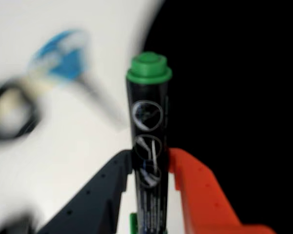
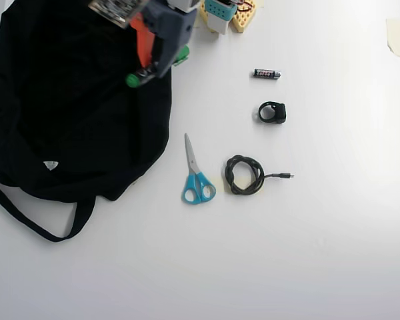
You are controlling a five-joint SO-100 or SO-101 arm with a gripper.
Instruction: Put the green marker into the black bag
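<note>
Grip: I'm clamping the green marker [image 1: 149, 126] between my two fingers, black one on the left and orange one on the right in the wrist view, my gripper [image 1: 149, 168] closed tight on the middle of the barrel.
Why held so: I'm pinching near the middle of the barrel, so an end is sticking out on each side of my fingers, one free to go in first.
Where it is: in the overhead view the green marker [image 2: 135, 79] is hanging over the right part of the black bag [image 2: 60, 113], just inside its right edge.
Axis: the long axis is running across my fingers, green end [image 1: 149, 67] leading, pointing over the dark fabric.
Left behind: the scissors [image 2: 196, 175], coiled cable [image 2: 244, 175] and battery [image 2: 267, 74] are lying on the white table [image 2: 320, 253], right of the bag.
Judgement: I'm reckoning the opening isn't visible, so releasing here risks a roll off.
</note>
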